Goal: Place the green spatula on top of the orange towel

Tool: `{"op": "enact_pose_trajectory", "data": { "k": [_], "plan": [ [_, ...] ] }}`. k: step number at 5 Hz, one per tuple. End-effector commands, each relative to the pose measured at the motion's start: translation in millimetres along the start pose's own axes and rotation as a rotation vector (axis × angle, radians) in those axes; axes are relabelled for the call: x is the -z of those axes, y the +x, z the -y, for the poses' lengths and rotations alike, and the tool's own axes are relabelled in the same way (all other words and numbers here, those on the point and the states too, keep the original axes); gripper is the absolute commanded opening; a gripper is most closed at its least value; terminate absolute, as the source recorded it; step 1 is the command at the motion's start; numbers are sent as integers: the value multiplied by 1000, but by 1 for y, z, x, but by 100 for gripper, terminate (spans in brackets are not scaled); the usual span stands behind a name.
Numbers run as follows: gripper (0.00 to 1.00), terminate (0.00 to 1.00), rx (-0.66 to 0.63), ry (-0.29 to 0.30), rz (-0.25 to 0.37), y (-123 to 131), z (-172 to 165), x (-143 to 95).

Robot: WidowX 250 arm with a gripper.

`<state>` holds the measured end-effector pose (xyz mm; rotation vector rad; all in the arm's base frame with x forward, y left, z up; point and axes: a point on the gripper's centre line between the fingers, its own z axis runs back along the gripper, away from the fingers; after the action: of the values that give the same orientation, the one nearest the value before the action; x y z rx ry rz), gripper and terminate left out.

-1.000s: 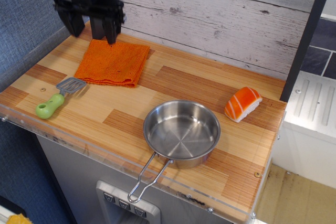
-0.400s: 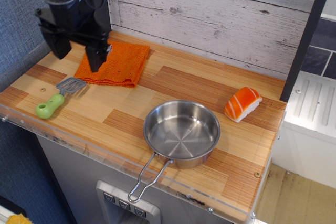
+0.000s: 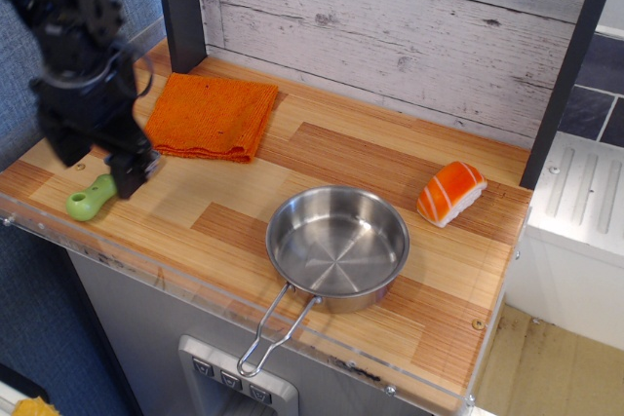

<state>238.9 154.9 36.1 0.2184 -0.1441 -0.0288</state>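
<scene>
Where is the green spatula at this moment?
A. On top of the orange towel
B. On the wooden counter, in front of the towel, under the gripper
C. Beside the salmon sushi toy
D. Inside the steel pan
B. The green spatula lies on the wooden counter, apart from the orange towel, with the gripper over its blade end.

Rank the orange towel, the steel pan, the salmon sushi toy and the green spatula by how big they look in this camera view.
1-2. steel pan and orange towel: similar, pan nearer the camera
3. salmon sushi toy
4. green spatula, partly hidden by the gripper
</scene>
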Motion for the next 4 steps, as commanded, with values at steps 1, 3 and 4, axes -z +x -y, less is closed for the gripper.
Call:
{"op": "enact_pose_trajectory", "data": {
  "k": [1,3,4],
  "plan": [
    [100,0,-39,-7,-19,-7,-28,15],
    [0,0,-52,-66,-48,-11,-32,29],
    [0,0,-49,-71,-52,-10,-31,29]
  ]
}}
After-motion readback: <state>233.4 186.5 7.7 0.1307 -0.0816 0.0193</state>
